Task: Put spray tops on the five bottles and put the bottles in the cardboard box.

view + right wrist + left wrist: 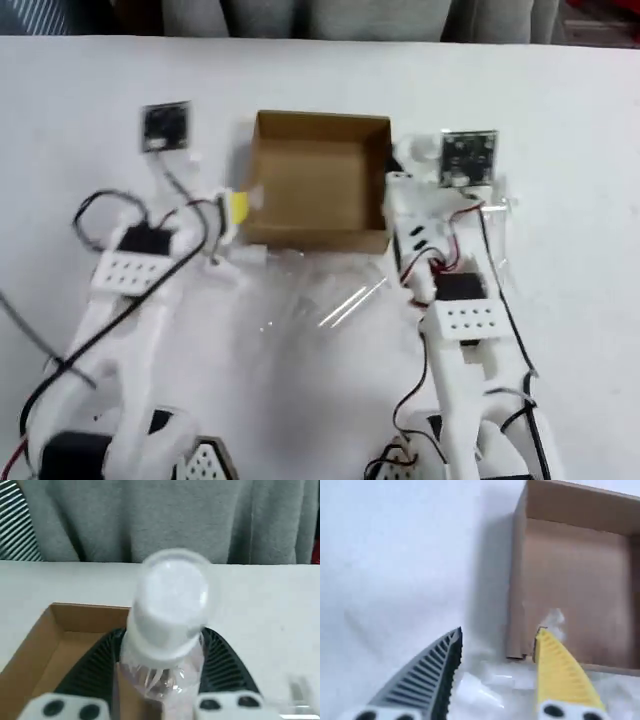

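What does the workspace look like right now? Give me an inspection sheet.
Surface: white table.
Job's things: open cardboard box mid-table, no bottle seen inside; clear bottles lying in front of it, count unclear; one bottle with a white top held upright.
Clutter: nothing seen.
Grippers: left gripper open at the box's corner; right gripper shut on the bottle, beside the box.
Cables: black and red wires along both arms.
Surroundings: grey fabric beyond the far table edge.
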